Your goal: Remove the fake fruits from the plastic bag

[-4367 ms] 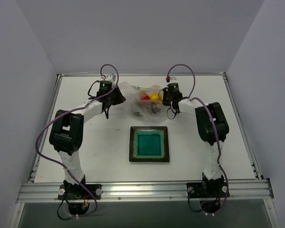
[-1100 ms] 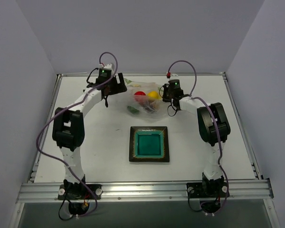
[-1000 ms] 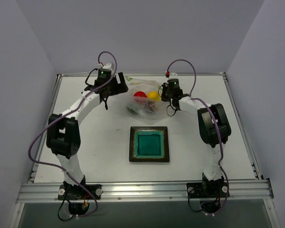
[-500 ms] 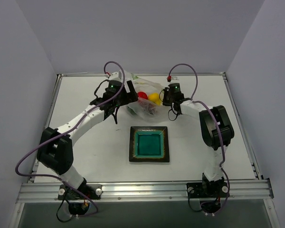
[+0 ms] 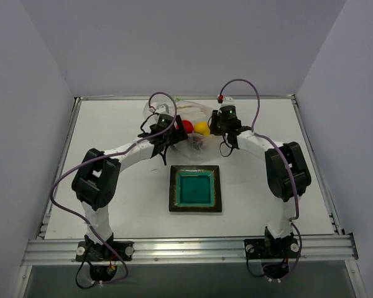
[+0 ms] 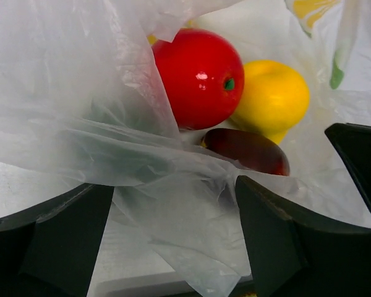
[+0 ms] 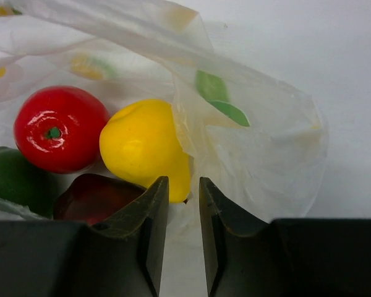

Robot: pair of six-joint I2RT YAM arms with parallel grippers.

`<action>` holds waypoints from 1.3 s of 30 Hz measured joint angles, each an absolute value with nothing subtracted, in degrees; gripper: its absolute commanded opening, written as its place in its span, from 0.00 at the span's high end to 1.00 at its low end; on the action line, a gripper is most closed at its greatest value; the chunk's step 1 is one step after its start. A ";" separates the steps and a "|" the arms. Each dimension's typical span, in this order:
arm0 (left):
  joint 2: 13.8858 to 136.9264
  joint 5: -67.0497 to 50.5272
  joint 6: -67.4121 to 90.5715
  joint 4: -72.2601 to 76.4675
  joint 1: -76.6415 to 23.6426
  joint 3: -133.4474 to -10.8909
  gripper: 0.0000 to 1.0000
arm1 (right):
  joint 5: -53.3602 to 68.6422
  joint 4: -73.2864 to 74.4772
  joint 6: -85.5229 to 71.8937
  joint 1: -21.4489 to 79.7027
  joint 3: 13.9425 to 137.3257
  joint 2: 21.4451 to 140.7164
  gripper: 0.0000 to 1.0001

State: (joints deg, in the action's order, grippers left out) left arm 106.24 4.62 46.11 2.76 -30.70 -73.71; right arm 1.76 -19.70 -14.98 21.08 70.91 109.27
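Thin, crinkled translucent plastic bag (image 5: pixel 197 109) at far centre of counter (image 5: pixel 112 155). Inside, glossy: round red fruit (image 6: pixel 198 77), yellow fruit (image 6: pixel 272 96), dark red fruit (image 6: pixel 247 148) with long axis left-right, green fruit (image 7: pixel 12 179). Left gripper (image 6: pixel 173 229) jaws released, straddling film; right gripper (image 7: pixel 184 198) jaws slightly open at bag edge.

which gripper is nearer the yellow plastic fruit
Right. The right gripper, slightly open at the white plastic bag, sits beside the glossy yellow fruit; the left gripper is just left of the round red fruit.

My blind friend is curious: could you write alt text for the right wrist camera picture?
Red, yellow, dark red and green fake fruits lie inside a translucent plastic bag, the right gripper slightly open in front of it.
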 measured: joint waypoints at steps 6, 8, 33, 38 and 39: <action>107.92 5.65 47.33 5.28 -30.70 -73.80 0.67 | 1.78 -17.28 -14.46 21.10 70.91 108.29 0.44; 107.77 5.63 47.55 7.16 -30.70 -73.28 0.77 | 2.52 -16.34 -13.76 21.10 70.96 107.26 0.40; 100.03 1.04 48.73 15.94 -31.73 -56.62 0.98 | 11.97 -13.21 -13.76 20.99 105.60 132.18 1.00; 98.48 0.86 49.87 20.21 -31.92 -51.86 0.98 | 11.77 -12.71 -14.44 20.10 109.86 135.94 1.00; 98.15 0.86 50.11 20.93 -31.92 -50.78 0.97 | 11.77 -12.64 -14.57 19.84 110.56 136.31 1.00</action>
State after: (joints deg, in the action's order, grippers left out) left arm 98.15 0.86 50.11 20.93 -31.92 -50.78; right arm 11.77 -12.64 -14.57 19.84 110.56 136.31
